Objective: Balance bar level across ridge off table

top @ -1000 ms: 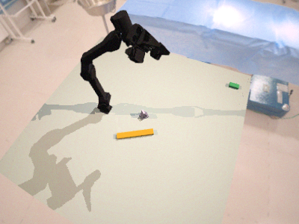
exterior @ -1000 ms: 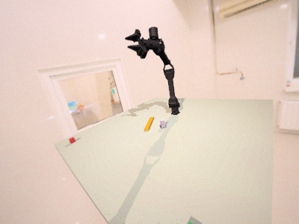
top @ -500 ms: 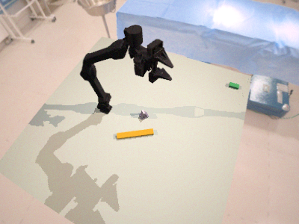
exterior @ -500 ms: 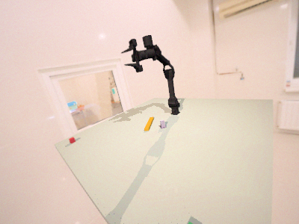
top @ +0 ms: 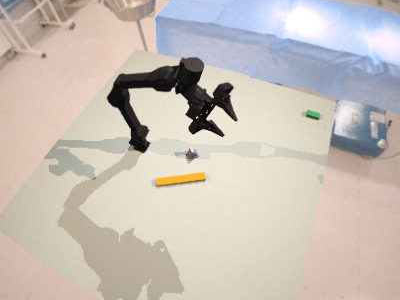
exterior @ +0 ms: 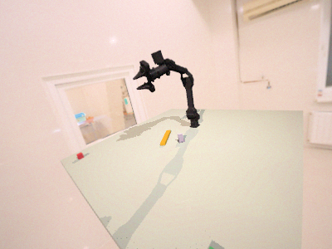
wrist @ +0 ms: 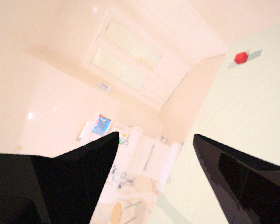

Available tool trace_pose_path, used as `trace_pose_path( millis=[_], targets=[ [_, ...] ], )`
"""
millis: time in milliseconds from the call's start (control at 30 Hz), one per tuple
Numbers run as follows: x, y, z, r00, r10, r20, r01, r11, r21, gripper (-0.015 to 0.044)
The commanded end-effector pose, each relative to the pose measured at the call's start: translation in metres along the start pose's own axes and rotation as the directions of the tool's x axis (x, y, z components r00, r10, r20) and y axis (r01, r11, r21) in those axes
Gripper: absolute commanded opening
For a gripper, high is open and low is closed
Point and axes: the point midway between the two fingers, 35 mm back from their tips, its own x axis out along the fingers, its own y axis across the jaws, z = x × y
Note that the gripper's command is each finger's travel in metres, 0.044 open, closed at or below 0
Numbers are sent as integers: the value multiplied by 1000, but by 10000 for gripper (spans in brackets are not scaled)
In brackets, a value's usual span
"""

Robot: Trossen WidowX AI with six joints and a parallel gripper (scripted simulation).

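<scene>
A yellow-orange bar (top: 180, 179) (exterior: 165, 138) lies flat on the pale green table (top: 250, 205) (exterior: 249, 170). The ridge, a small lilac-grey piece (top: 191, 154) (exterior: 181, 138), stands close beside the bar, nearer the arm's base, and nothing rests on it. My gripper (top: 230, 128) (exterior: 135, 83) (wrist: 155, 137) is open and empty, high above the table and well away from both pieces. In the wrist view neither the bar nor the ridge shows.
A small green block (top: 313, 114) (exterior: 212, 247) lies near one table edge. A small red block (exterior: 80, 155) (wrist: 241, 58) lies near a table corner. A blue-draped table (top: 225, 10) and a blue case (top: 357, 130) stand beyond the tabletop.
</scene>
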Motion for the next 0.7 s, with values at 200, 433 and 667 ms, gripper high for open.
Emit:
trace_pose_path(
  millis=[200, 433, 667],
  targets=[
    [21, -54, -11, 986, -151, -65, 124, 942, -312, 315],
    [30, -95, -16, 958, -264, -110, 170, 837, -521, 315],
    [35, -136, -22, 914, -374, -157, 166, 698, -697, 315]
  ],
)
